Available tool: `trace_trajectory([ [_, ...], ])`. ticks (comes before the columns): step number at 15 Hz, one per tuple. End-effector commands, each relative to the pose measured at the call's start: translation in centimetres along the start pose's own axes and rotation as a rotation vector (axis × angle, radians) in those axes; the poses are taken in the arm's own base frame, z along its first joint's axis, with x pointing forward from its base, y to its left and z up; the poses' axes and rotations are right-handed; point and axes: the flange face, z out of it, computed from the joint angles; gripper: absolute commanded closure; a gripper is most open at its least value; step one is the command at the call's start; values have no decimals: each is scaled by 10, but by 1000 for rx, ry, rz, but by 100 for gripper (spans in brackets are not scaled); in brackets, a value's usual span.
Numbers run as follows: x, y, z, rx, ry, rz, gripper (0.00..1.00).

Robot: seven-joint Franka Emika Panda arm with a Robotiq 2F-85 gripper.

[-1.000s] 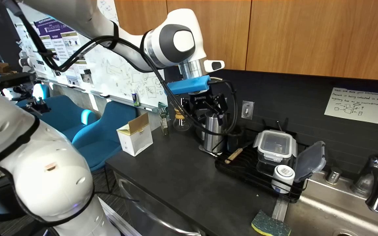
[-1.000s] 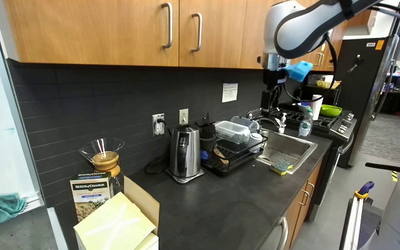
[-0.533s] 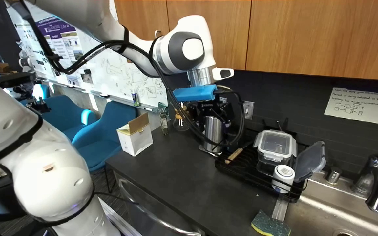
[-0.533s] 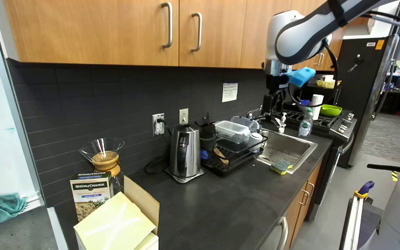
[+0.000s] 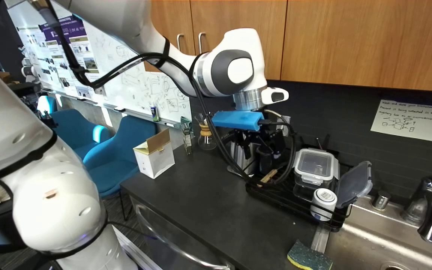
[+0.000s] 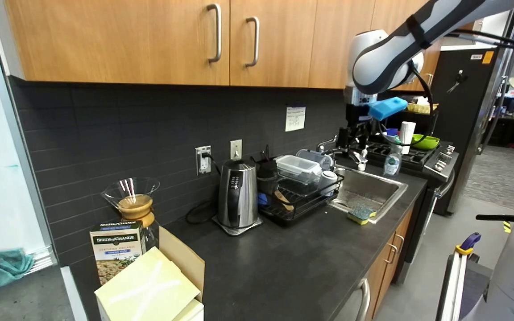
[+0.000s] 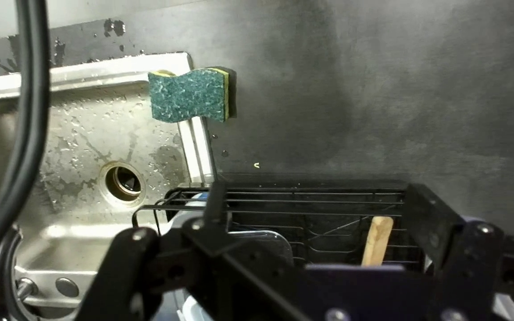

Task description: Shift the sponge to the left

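The sponge has a dark green scrubbing top and a yellow underside. It lies flat at the front corner of the sink, across the metal rim and the counter edge, in both exterior views (image 5: 309, 257) (image 6: 361, 213). In the wrist view the sponge (image 7: 188, 96) is slightly wavy, at upper left, with one end over the basin. My gripper (image 7: 317, 200) is open with its two fingers wide apart and nothing between them. It hangs above the dish rack, well away from the sponge. It also shows in both exterior views (image 5: 260, 150) (image 6: 351, 141), partly hidden by cables in one.
A black dish rack (image 5: 276, 200) holds a lidded container (image 5: 315, 165), a white bottle (image 5: 323, 204) and a wooden handle (image 7: 377, 240). A steel kettle (image 6: 238, 194) stands beside it. The sink (image 6: 391, 198) has a faucet (image 5: 431, 210). An open cardboard box (image 5: 155, 159) stands at the counter's far end.
The arm and gripper have moved down and, in an exterior view, rightward toward the dish rack. The sponge has not moved.
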Motion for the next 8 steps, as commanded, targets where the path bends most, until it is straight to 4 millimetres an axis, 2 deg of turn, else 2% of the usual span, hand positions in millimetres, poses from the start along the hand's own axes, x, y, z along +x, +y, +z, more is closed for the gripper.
trace_trajectory([
  [1, 12, 33, 18, 14, 4, 57, 0],
  [8, 31, 84, 33, 21, 16, 51, 0],
])
